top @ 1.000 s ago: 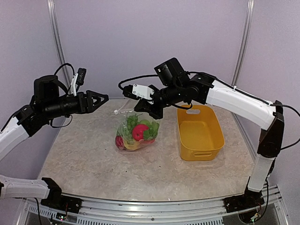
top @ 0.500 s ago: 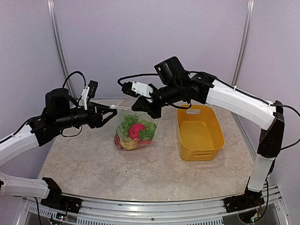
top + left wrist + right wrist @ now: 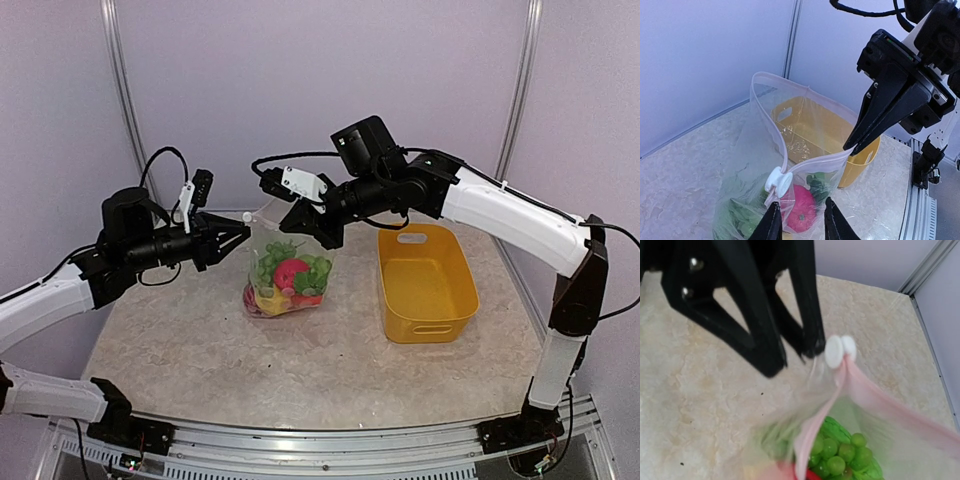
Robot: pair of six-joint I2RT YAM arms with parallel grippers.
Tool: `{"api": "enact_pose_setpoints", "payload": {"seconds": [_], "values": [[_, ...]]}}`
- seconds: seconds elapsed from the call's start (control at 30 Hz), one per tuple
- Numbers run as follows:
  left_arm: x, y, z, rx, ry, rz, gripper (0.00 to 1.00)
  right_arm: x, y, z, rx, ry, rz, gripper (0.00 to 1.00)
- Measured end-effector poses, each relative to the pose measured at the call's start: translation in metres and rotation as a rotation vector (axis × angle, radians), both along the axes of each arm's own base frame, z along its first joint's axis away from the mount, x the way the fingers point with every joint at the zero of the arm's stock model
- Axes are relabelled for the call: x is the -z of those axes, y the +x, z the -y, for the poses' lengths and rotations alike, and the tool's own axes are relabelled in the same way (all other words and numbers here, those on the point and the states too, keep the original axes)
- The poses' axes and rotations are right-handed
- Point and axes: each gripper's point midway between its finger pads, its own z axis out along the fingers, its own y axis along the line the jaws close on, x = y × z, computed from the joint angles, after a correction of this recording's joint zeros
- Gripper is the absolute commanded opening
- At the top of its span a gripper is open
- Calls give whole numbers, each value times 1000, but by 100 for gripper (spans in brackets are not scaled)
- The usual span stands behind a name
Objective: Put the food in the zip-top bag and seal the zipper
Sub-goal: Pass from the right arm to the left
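While the zip-top bag (image 3: 270,240) stands on the bench (image 3: 200,340) between the two arms, the food (image 3: 291,275) sits down in its bottom. You can see green grapes, a round red one and something yellow through the clear plastic. The yellow basket (image 3: 422,326) is near the bag, on its right side. The right fingers (image 3: 852,148) are pressed together on the top edge of the bag and hold that end up. From there the zipper (image 3: 815,162) runs open to the little white slider (image 3: 778,181). Between the slider and the right fingers the mouth of the bag gapes in a loop. The left fingers (image 3: 244,233) are a little apart, with the slider right at the tip of one of them.
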Motion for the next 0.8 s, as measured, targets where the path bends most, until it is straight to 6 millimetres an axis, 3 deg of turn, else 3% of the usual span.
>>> {"api": "enact_pose_setpoints", "payload": {"seconds": [0.2, 0.4, 0.67, 0.8], "values": [[10, 2, 9, 51, 7, -10, 27, -4, 2, 1, 6, 9, 1, 0], [1, 4, 10, 50, -6, 37, 34, -7, 5, 2, 14, 16, -1, 0], [6, 26, 3, 2, -9, 48, 33, -9, 2, 1, 2, 22, -11, 0], [14, 36, 0, -8, -10, 23, 39, -10, -1, 1, -11, 26, -18, 0]]}}
